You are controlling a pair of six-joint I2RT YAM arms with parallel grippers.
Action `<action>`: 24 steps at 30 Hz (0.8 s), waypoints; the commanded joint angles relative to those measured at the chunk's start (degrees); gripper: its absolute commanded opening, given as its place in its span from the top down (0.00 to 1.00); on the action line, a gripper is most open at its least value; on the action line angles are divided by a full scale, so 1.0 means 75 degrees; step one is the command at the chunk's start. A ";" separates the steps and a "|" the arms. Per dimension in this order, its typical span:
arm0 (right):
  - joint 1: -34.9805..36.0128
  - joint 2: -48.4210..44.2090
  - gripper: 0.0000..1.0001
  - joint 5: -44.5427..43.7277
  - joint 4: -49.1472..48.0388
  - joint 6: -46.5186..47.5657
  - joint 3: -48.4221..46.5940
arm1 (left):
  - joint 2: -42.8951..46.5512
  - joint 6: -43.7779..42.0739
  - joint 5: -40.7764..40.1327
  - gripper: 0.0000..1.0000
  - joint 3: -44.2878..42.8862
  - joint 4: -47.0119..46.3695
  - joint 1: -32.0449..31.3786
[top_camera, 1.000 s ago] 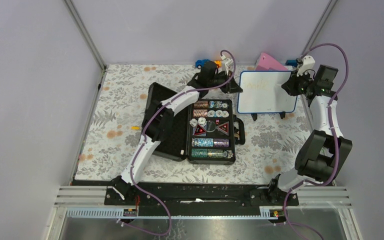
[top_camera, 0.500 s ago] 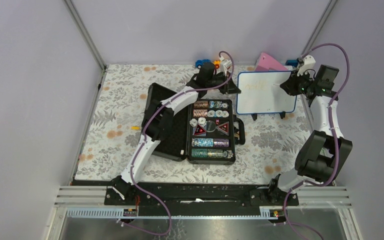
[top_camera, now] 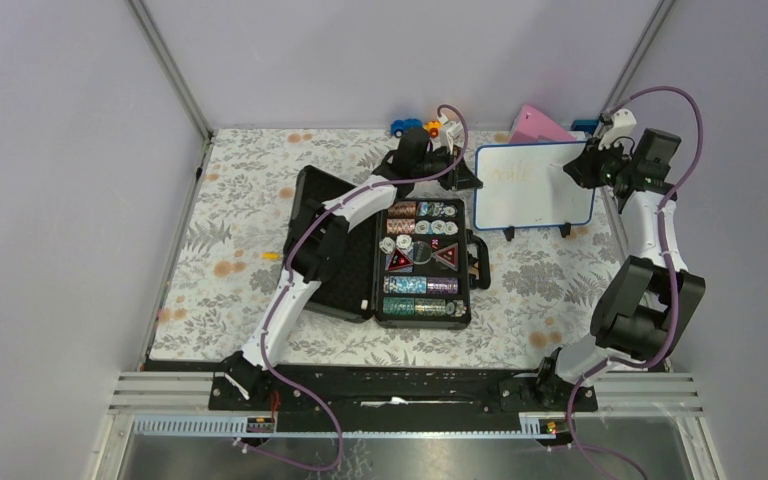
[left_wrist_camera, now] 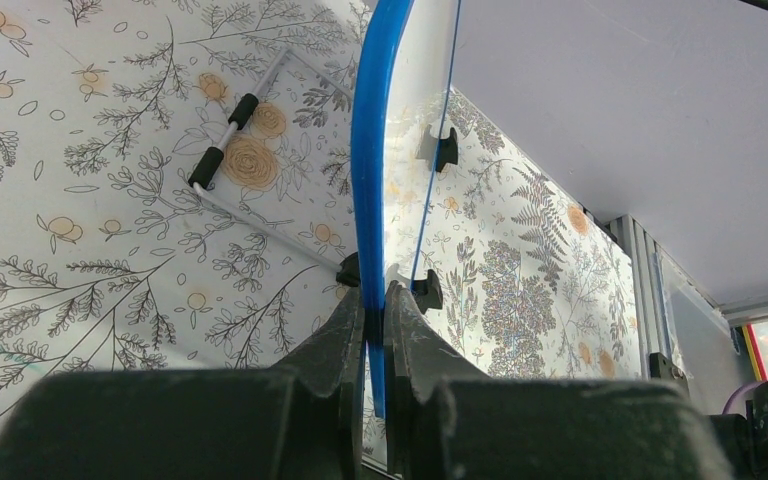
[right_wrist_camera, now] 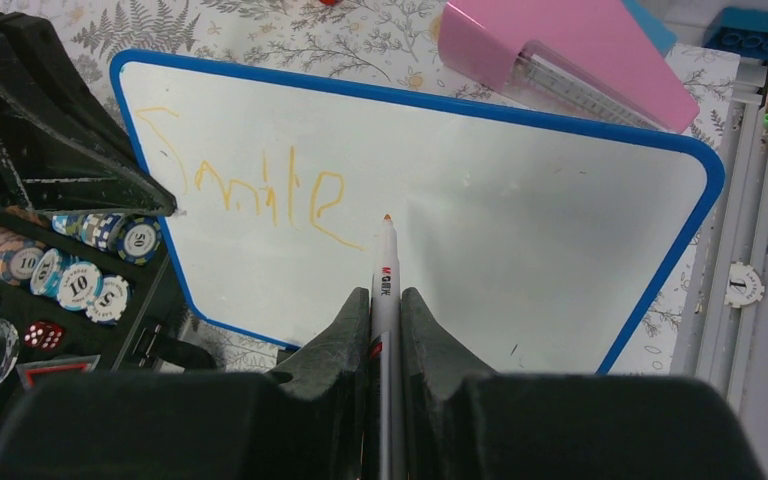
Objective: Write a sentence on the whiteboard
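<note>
The whiteboard (top_camera: 535, 195) stands upright on two black feet at the back right, blue-framed. My left gripper (top_camera: 468, 178) is shut on its left edge; in the left wrist view the blue frame (left_wrist_camera: 372, 150) runs edge-on between my jaws (left_wrist_camera: 377, 292). My right gripper (top_camera: 573, 172) is shut on a white marker (right_wrist_camera: 386, 262), whose orange tip is at the board's face (right_wrist_camera: 540, 270), just right of the writing. The sentence (right_wrist_camera: 250, 195) reads "Smile" in pale yellow-orange. I cannot tell whether the tip touches the board.
An open black case of poker chips (top_camera: 420, 262) lies in front of the board's left side, its chips (right_wrist_camera: 90, 270) close to the lower left corner. A pink wedge (right_wrist_camera: 560, 60) sits behind the board. Small toy cars (top_camera: 415, 126) stand at the back edge.
My right gripper with the marker has drifted slightly right and back along the board. The left gripper keeps its hold on the board's edge.
</note>
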State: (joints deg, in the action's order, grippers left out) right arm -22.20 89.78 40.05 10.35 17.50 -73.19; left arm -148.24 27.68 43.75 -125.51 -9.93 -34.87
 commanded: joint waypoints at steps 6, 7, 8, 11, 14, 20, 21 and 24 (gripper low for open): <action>0.0056 0.0419 1.00 -0.0133 -0.0406 -0.0074 -0.0340 | 0.0078 -0.0336 -0.0237 1.00 0.0159 0.0035 -0.0038; 0.0070 0.0417 1.00 -0.0085 -0.0401 -0.0036 -0.0327 | 0.0078 -0.0345 -0.0236 1.00 0.0180 0.0044 -0.0036; 0.0082 0.0392 1.00 -0.0069 -0.0402 -0.0026 -0.0307 | 0.0090 -0.0351 -0.0243 1.00 0.0200 0.0047 -0.0038; 0.0127 0.0330 1.00 -0.0122 -0.0512 -0.0030 -0.0249 | 0.0089 -0.0340 -0.0226 1.00 0.0223 0.0030 -0.0038; 0.0198 0.0399 1.00 -0.0106 -0.0422 -0.0002 -0.0345 | 0.0078 -0.0339 -0.0231 1.00 0.0210 0.0035 -0.0038; 0.0296 0.0398 1.00 -0.0171 -0.0433 0.0027 -0.0378 | 0.0065 -0.0283 -0.0231 1.00 0.0201 -0.0009 -0.0038; 0.0299 0.0379 1.00 -0.0213 -0.0446 0.0042 -0.0380 | 0.0061 -0.0272 -0.0231 1.00 0.0200 -0.0011 -0.0038; 0.0288 0.0371 1.00 -0.0390 -0.0481 0.0128 -0.0375 | 0.0077 -0.0275 -0.0210 1.00 0.0206 -0.0013 -0.0038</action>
State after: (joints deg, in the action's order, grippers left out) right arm -20.38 93.12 39.27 8.45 17.06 -73.45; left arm -148.24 28.14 43.75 -125.08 -10.55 -34.87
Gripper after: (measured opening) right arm 0.167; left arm 0.069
